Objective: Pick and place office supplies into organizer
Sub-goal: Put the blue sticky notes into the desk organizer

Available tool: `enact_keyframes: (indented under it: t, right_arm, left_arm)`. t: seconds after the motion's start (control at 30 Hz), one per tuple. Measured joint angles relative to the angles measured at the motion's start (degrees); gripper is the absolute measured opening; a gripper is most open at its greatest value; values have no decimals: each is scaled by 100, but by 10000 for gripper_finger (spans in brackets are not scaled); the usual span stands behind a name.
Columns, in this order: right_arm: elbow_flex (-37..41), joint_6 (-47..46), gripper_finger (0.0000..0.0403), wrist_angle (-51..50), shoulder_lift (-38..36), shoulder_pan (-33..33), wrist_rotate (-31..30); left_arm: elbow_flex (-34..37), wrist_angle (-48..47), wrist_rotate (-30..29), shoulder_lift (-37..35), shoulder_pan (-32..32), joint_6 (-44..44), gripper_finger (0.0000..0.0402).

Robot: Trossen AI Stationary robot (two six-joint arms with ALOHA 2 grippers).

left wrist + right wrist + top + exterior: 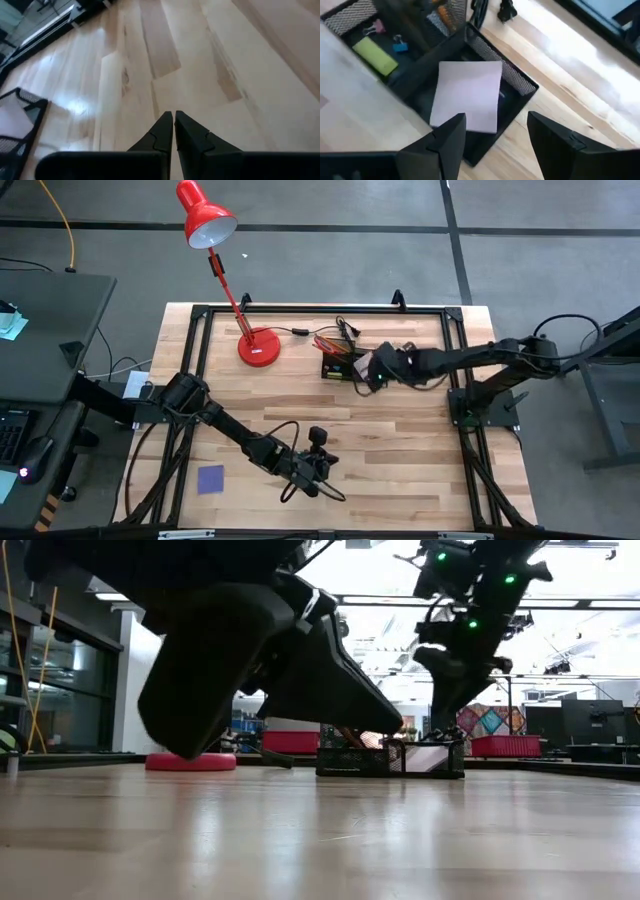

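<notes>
A light wooden table [400,450] with a black frame along its edges carried only a few items. A red desk lamp's round base [258,347] sat toward eleven o'clock from the table's center, its cord [290,332] trailing toward the black mesh organizer [340,367] just past center at twelve o'clock. A blue-purple square pad [211,479] lay flat, well apart from both, toward eight o'clock near the table's front left corner.
</notes>
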State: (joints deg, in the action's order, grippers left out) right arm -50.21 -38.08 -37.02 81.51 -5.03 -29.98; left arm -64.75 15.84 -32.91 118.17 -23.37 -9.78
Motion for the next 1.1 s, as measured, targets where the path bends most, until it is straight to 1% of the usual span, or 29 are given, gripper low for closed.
enact_keyframes:
  t: [0.07, 0.1, 0.17, 0.23, 0.3, 0.4, 0.5, 0.57, 0.63, 0.7, 0.73, 0.8, 0.87, 0.97, 1.03, 1.07, 1.1]
  right_arm:
    - [84, -69, 200, 29, -116, 370, -258]
    - [144, -174, 199, 28, -191, 602, -387]
    - [285, -410, 197, -4, -353, 1121, -562]
    - [435, -690, 197, 193, -511, 1741, -819]
    - [668, -819, 197, 731, -624, 2436, -1212]
    - [1040, -808, 197, 1910, -671, 3345, -1811]
    - [1339, -469, 197, 3107, -653, 3993, -2364]
    - [1518, -223, 196, 3644, -652, 4320, -2703]
    - [1657, -93, 195, 4015, -651, 4564, -2966]
    - [1759, -93, 195, 4111, -651, 4751, -3105]
    - [1789, -141, 195, 4121, -651, 4802, -3118]
    - [1870, -299, 197, 4152, -651, 4874, -3155]
    - [1942, -394, 197, 4152, -646, 4912, -3209]
    - [2008, -535, 197, 4157, -646, 4909, -3248]
    - [2019, -543, 197, 4156, -646, 4902, -3262]
    - [2019, -543, 197, 4160, -646, 4891, -3260]
    - [2019, -548, 197, 4160, -646, 4883, -3258]
  left_arm:
    - [0, -125, -199, -42, -37, 55, 12]
    - [0, -222, -414, -79, -63, 100, 12]
    - [-2, -352, -884, -156, -148, 289, 12]
    - [0, -383, -1130, -219, -264, 426, 12]
    - [-2, -166, -1180, -229, -395, 433, 12]
    - [0, 182, -1075, -229, -560, 433, 12]
    - [-2, 408, -913, -225, -647, 377, 12]
    - [14, 364, -1004, -238, -643, 314, 12]
    - [190, 522, -1092, -356, -641, 456, 12]
    - [525, 1160, -977, -492, -621, 561, 12]
    - [751, 1628, -870, -535, -620, 548, 12]
    - [1288, 2791, -641, -593, -627, 346, 12]
    - [1935, 4148, -396, -676, -678, 132, 12]
    - [2928, 6107, -184, -758, -786, -108, 12]
    - [3458, 6986, 66, -758, -792, -181, 12]
    - [3705, 7275, 103, -789, -827, -128, 12]
    - [3948, 7367, 70, -867, -863, 19, 12]
